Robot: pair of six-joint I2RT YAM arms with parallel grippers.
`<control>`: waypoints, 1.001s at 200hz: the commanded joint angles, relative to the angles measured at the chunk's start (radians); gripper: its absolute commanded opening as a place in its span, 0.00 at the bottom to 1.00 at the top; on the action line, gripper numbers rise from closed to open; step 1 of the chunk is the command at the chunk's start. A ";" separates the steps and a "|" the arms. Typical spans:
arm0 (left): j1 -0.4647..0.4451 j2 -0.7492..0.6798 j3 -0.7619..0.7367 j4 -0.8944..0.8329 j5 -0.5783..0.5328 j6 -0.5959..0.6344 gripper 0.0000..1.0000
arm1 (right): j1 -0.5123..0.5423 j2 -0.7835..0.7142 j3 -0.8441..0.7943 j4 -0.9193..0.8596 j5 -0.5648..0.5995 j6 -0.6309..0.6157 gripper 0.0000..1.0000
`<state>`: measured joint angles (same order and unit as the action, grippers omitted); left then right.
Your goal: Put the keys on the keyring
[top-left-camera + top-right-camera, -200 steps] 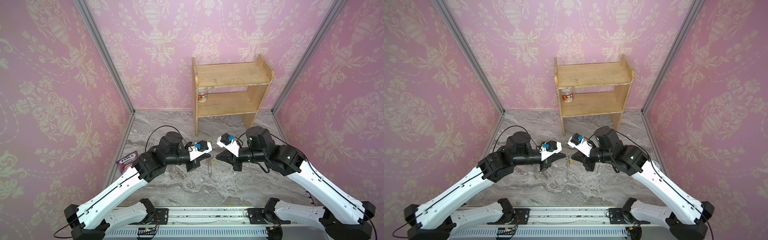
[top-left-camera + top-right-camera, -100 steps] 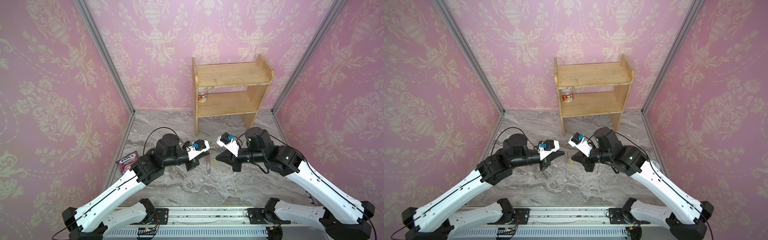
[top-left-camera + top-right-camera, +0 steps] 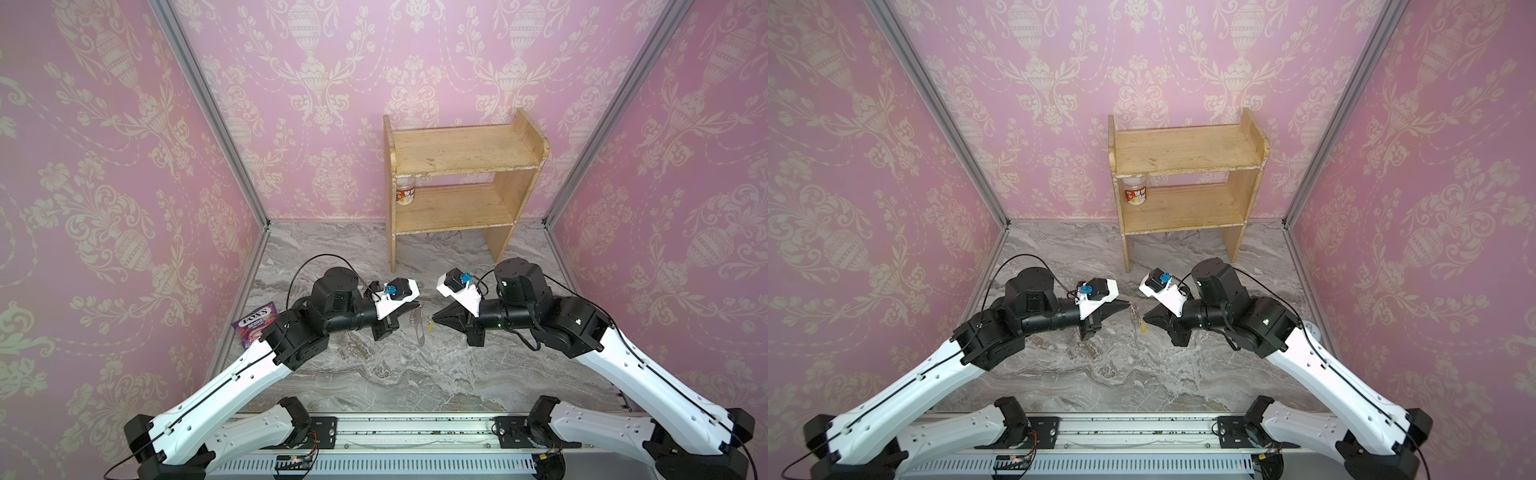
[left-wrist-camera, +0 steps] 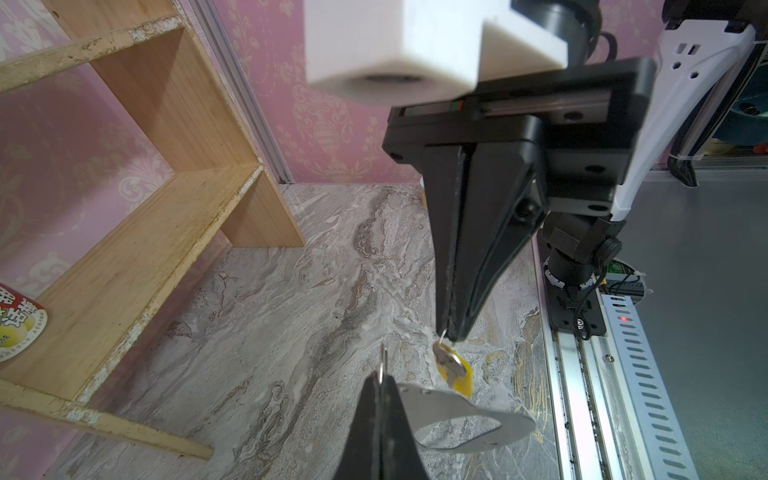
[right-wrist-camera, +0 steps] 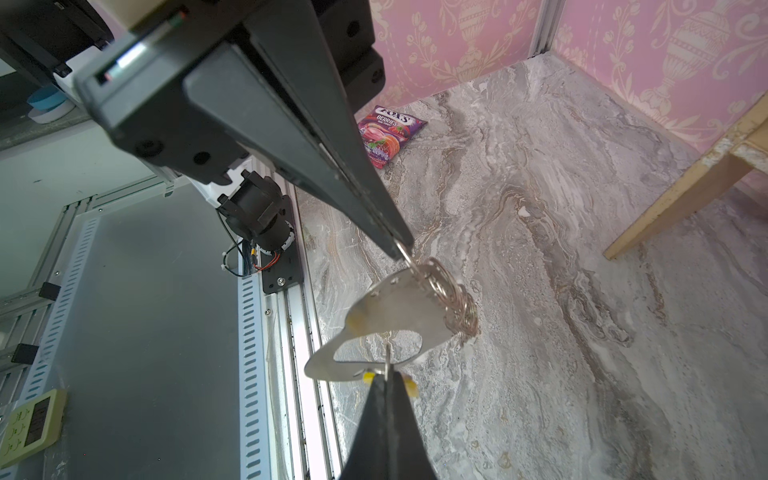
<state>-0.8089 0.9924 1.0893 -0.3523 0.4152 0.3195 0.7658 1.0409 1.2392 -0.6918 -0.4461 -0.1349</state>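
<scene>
- Left wrist view: the left gripper (image 4: 381, 378), jaws pressed together, pinches one small ring at its tip, and the keyring (image 4: 457, 415) hangs from it, clear of the marble table (image 4: 291, 311).
- Seen in a top view, the keyring (image 3: 419, 330) dangles edge-on in the gap between the two tips, long axis pointing down.
- Just right of it, the keys (image 4: 449, 361), with their yellow tag (image 4: 464, 380), swing close beside the plate's curved edge; contact cannot be judged.
- Facing it, the right gripper (image 4: 451, 334) is clamped tight on the keys' own ring.
- The free rings (image 5: 455, 301) sit on the plate's straight edge, nearer the left tip, so the right arm likely carries the keys leftward to them.
</scene>
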 commanded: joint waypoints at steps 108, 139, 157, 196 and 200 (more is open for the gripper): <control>-0.003 0.003 0.018 0.007 0.022 -0.003 0.00 | -0.007 -0.002 0.008 0.098 0.079 0.012 0.00; -0.003 0.002 0.017 0.011 0.023 0.001 0.00 | -0.005 0.009 0.013 0.095 0.061 0.015 0.00; -0.004 0.002 0.017 0.012 0.025 0.001 0.00 | -0.004 0.014 0.015 0.096 0.056 0.015 0.00; -0.003 -0.002 0.019 0.010 0.026 0.000 0.00 | 0.006 0.022 0.017 0.094 0.055 0.006 0.00; -0.003 -0.002 0.018 0.008 0.025 0.000 0.00 | 0.007 0.022 0.018 0.093 0.054 0.007 0.00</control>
<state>-0.8089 0.9966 1.0893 -0.3553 0.4164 0.3199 0.7662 1.0565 1.2396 -0.6090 -0.3737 -0.1303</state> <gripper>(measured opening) 0.041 0.037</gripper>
